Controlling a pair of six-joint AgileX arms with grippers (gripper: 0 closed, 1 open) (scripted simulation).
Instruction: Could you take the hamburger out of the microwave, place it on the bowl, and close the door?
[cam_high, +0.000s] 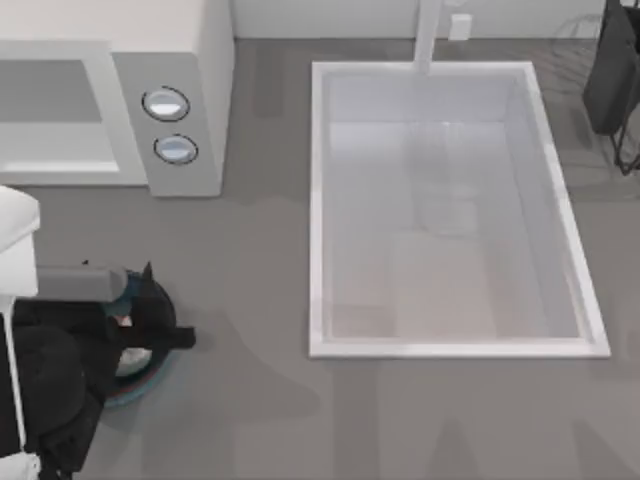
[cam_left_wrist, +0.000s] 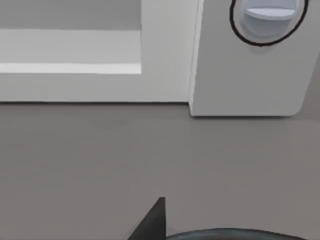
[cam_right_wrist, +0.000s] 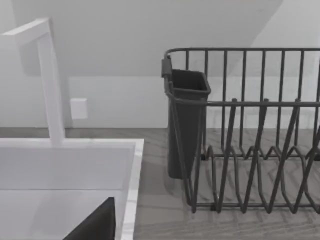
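While left claw (cam_high: 135, 320) hangs over bowl (cam_high: 140, 385), just in front of microwave (cam_high: 180, 60), you cannot tell its grip: released or clenched. Pale lump (cam_high: 124, 320) under claw, over bowl, likely hamburger; too hidden to confirm. Expect light, soft, squashy bun; take it low across its sides, gentle squeeze. Microwave cavity looks open toward bowl; door itself unclear. Right claw (cam_right_wrist: 95, 225) parked beyond sink (cam_high: 450, 210), well away from microwave, grip unclear.

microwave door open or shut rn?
Cannot tell. The top view shows the microwave cavity looking open inside its white frame, but no swung-out door. The left gripper is over the bowl.
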